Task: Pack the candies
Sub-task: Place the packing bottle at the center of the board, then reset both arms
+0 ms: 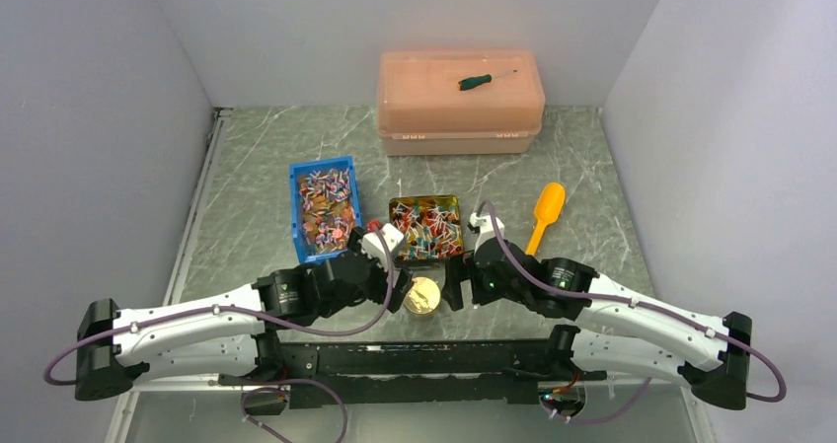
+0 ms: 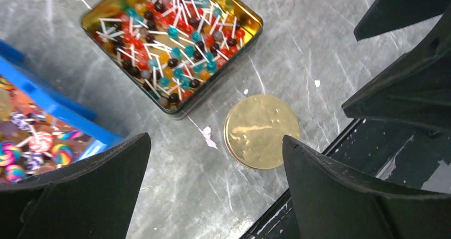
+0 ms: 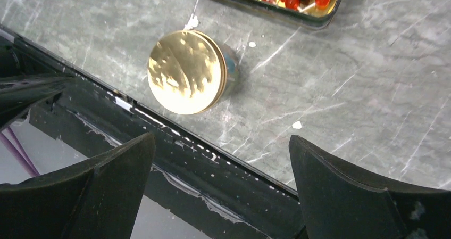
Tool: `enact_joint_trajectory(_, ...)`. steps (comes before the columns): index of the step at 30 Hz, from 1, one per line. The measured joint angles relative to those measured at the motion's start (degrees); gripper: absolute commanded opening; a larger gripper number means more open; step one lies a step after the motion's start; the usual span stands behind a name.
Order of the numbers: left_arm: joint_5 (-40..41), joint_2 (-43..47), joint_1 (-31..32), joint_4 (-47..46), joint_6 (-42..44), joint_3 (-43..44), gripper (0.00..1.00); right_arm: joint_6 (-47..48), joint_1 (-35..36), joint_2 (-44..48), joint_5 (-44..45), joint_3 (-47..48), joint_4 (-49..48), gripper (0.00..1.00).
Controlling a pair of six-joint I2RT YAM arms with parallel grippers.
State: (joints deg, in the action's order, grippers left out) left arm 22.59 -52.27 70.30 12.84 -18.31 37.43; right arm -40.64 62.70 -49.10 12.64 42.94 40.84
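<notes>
Both end effectors, left and right, gape wide apart, holding nothing. The small mixed-colour candies fill the square gold metal tin. The round gold metal can lies nearer. It is best gripped across its rim.

Tabletop: grey-green marbled surface with pale veins and small white flecks. Back wall: plain pale grey, matte. Left wall, right wall: same finish. Metal strip: runs along the table's left edge. Light: even and soft.
</notes>
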Motion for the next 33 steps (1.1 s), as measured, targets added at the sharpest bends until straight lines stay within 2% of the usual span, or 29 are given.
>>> enact_joint_trajectory(7, 0.9, -4.8, -3.0, 14.7, -0.2, 15.6, 0.99, 2.9, -1.5, -3.2, 3.4, 7.0, 2.8, 1.0)
enact_joint_trajectory(14, -3.2, -10.0, -10.8, 24.1, 1.1, 26.6, 1.0, 8.0, -10.6, -6.2, 3.1, 15.0, 4.7, 1.0)
enact_joint_trajectory(20, -6.0, -9.1, -19.5, 26.1, 1.8, 29.1, 0.99, 12.8, -18.2, -10.3, 3.0, 22.1, 7.0, 1.0)
enact_joint_trajectory(24, -9.2, -6.7, -29.0, 26.0, 2.1, 29.1, 1.0, 15.1, -25.7, -11.9, 0.9, 25.7, 7.0, 1.0)
enact_joint_trajectory(28, -10.5, -4.2, -36.1, 25.4, 2.1, 28.9, 0.99, 16.6, -34.4, -11.8, -1.6, 26.3, 6.9, 1.0)
enact_joint_trajectory(33, -10.8, -0.4, -41.7, 24.6, 2.1, 26.8, 0.99, 17.8, -44.2, -10.1, -5.4, 26.2, 6.8, 1.0)
